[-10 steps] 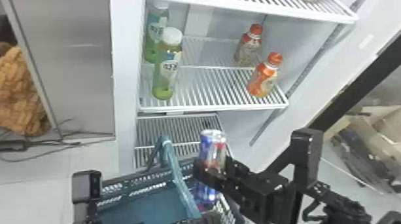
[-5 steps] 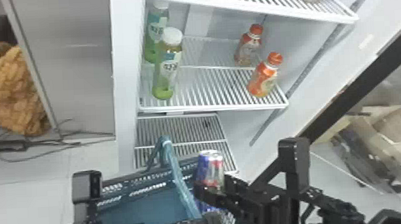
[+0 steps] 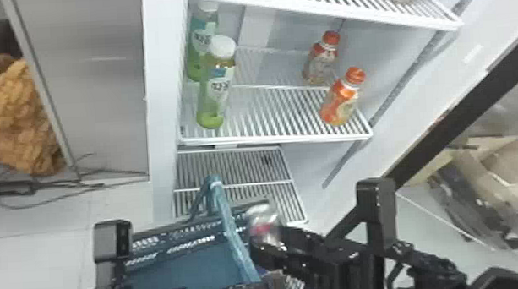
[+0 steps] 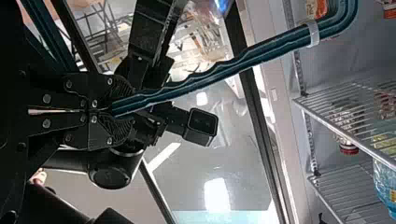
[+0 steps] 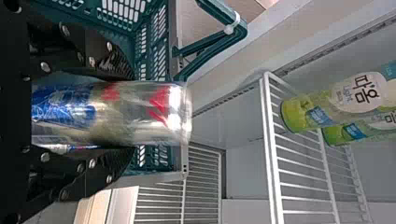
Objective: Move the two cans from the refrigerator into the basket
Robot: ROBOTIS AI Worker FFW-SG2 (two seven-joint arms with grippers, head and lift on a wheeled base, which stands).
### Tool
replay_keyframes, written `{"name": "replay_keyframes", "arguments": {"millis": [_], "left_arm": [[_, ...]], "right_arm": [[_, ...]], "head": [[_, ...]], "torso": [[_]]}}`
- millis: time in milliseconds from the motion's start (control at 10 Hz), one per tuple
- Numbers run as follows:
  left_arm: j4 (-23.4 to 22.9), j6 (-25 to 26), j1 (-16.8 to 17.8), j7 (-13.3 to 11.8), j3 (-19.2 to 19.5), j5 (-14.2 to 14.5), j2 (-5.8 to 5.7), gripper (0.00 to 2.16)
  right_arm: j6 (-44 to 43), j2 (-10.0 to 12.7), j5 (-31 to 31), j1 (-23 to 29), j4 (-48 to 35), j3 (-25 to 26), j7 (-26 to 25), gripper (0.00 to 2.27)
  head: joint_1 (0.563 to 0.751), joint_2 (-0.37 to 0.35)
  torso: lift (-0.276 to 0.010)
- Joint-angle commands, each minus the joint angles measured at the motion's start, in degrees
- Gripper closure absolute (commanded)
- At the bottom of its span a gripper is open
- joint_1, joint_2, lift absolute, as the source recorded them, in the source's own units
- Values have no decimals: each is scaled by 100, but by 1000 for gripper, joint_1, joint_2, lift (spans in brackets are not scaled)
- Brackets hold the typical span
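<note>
My right gripper [image 3: 264, 244] is letting go of a shiny can [image 3: 261, 222] above the right side of the basket [image 3: 184, 264]. In the right wrist view, the fingers of my right gripper [image 5: 122, 114] are opening around the silver, red and blue can [image 5: 149, 109], with the teal basket wall [image 5: 154, 51] behind. Low in the head view, my left gripper [image 3: 253, 287] is shut on the basket's blue-green handle [image 3: 229, 232]. The left wrist view has the handle [image 4: 196, 81] clamped in my left gripper [image 4: 120, 110]. Part of the basket's inside is hidden by the arms.
The open refrigerator has a middle shelf [image 3: 279, 138] with green bottles [image 3: 217, 89] at left and orange-capped bottles [image 3: 340, 99] at right. A lower rack [image 3: 234, 166] lies just behind the basket. Cardboard boxes [image 3: 513, 162] stand at far right, cables [image 3: 61, 188] at left.
The right gripper has come down with the can and shifted slightly left, so the can is lower beside the handle. The left gripper and handle have stayed put.
</note>
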State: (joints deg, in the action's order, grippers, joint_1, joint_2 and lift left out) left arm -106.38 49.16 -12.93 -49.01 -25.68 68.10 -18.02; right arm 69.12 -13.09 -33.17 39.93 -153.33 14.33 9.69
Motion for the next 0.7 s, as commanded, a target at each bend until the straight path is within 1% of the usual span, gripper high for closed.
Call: {"name": "replay_keyframes", "arguments": {"millis": [0, 200, 600], "left_arm": [[0, 6, 0, -4, 8, 0, 0, 1159], [0, 6, 0, -4, 8, 0, 0, 1159], [0, 6, 0, -4, 20, 0, 0, 1159]], "right_arm": [[-162, 17, -8, 0, 41, 18, 33, 515], [-402, 34, 4, 14, 55, 53, 42, 515], [-1709, 96, 232, 155, -16, 53, 42, 515]], "head": [[695, -350], [695, -350], [695, -350]], "torso": [[-276], [-276], [-276]]}}
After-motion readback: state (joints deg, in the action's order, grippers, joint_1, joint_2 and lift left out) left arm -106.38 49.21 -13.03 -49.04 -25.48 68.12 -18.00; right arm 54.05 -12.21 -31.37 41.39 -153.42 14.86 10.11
